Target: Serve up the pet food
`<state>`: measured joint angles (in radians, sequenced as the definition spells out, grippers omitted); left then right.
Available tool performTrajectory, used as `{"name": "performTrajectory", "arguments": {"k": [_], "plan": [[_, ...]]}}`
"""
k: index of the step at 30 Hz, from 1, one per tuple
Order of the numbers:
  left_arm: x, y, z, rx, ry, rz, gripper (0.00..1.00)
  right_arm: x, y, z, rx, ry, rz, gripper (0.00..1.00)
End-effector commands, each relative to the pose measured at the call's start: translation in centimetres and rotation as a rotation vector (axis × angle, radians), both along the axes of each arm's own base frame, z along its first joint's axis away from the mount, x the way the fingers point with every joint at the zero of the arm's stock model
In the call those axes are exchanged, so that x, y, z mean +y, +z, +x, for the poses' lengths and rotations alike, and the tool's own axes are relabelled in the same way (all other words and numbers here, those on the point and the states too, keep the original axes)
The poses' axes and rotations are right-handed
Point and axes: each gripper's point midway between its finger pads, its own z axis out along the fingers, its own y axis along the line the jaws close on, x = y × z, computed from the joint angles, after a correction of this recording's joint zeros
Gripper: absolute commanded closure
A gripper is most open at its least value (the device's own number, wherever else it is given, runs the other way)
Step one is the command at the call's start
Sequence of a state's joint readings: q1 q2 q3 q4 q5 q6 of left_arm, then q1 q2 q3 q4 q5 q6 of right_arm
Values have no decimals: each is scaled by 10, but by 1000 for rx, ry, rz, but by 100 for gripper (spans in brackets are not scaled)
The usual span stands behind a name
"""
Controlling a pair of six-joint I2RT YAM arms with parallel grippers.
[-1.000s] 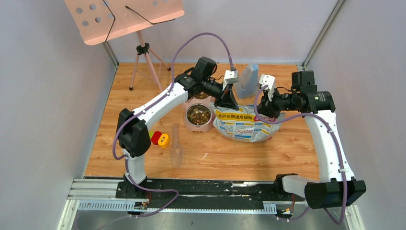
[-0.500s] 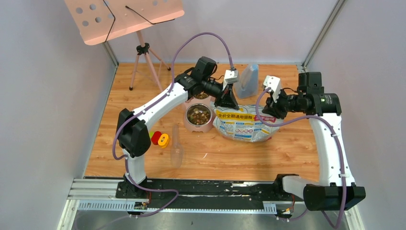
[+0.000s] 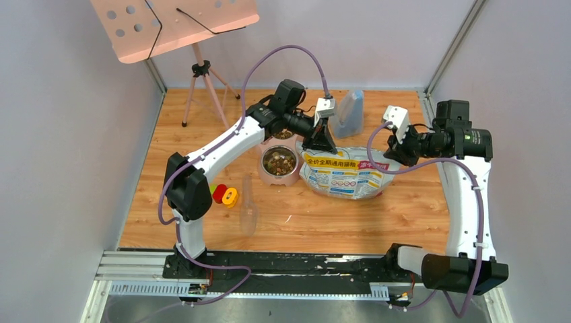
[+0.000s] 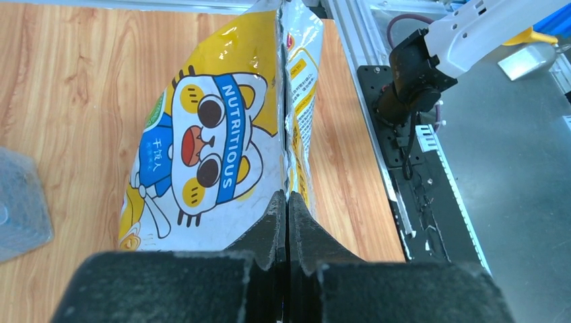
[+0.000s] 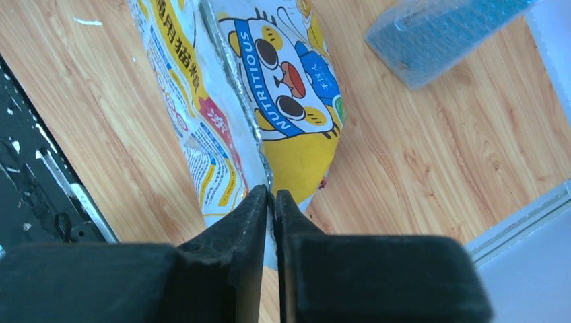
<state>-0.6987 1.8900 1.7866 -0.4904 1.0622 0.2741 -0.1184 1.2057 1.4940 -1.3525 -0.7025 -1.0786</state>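
The pet food [image 3: 279, 161] is a heap of brown kibble in a pink bowl [image 3: 264, 176] left of the printed bag [image 3: 342, 177], which lies on the wood floor. My left gripper [image 3: 320, 143] is shut on the bag's upper left edge. In the left wrist view the fingers [image 4: 287, 196] pinch the seam of the bag [image 4: 215, 134]. My right gripper [image 3: 394, 156] is shut on the bag's right end. In the right wrist view the fingers [image 5: 271, 194] clamp the edge of the bag [image 5: 286, 87].
A blue-grey container [image 3: 349, 114] stands behind the bag and also shows in the right wrist view [image 5: 438, 33]. A clear scoop [image 3: 248, 210] and a red-and-yellow toy [image 3: 224, 194] lie left of front. A pink music stand [image 3: 175, 23] is at the back left.
My right arm has swung to the right, to the bag's end. The left arm has not moved.
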Motion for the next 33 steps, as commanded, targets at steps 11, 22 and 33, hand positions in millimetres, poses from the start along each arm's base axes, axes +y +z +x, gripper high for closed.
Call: {"name": "performTrajectory", "arguments": {"k": [11,22,33], "plan": [[5,22,0,-52,12,-28,100,-41,17,8,-92,-1,-169,85],[4,21,1,-49,14,-26,100,-44,15,6,-62,-1,-163,85],[-1,26,0,-11,2,-50,100,-32,-4,-2,5,59,-104,98]]}}
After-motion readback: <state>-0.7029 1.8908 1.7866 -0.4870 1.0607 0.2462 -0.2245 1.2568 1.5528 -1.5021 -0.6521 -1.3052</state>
